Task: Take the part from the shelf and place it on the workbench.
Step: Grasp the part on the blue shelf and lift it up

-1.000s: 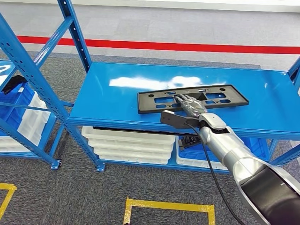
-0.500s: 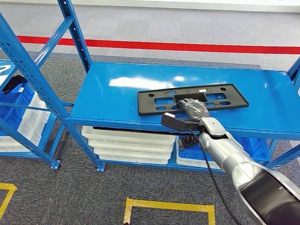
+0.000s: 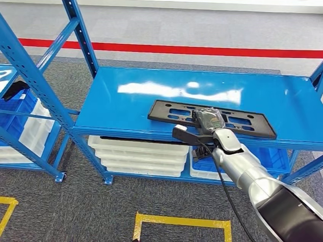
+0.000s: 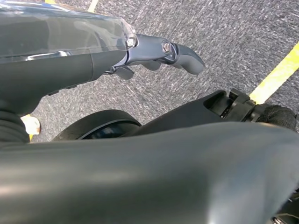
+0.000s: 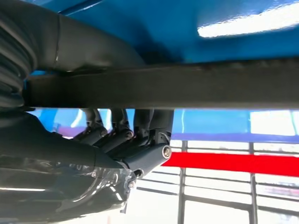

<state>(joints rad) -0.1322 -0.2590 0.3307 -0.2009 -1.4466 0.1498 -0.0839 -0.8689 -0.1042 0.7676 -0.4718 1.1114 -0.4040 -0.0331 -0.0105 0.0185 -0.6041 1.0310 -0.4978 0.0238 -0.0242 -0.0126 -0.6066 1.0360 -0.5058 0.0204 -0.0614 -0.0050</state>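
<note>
Your right hand [image 3: 208,119] grips the black part [image 3: 244,124], fingers curled over its near edge. The part lies skewed on the blue shelf [image 3: 114,106].

Grey carpet [image 3: 114,212] carries yellow floor tape [image 3: 182,222] at 6 o'clock; a red stripe [image 3: 190,50] lies beyond it at 12, white bins [image 3: 141,156] sit centrally on the lower shelf.

shelf [image 3: 114,101]: glossy blue painted metal
part [image 3: 171,112]: matt black plastic
floor [image 3: 76,212]: rough grey carpet
bins [image 3: 141,156]: smooth white plastic
</note>
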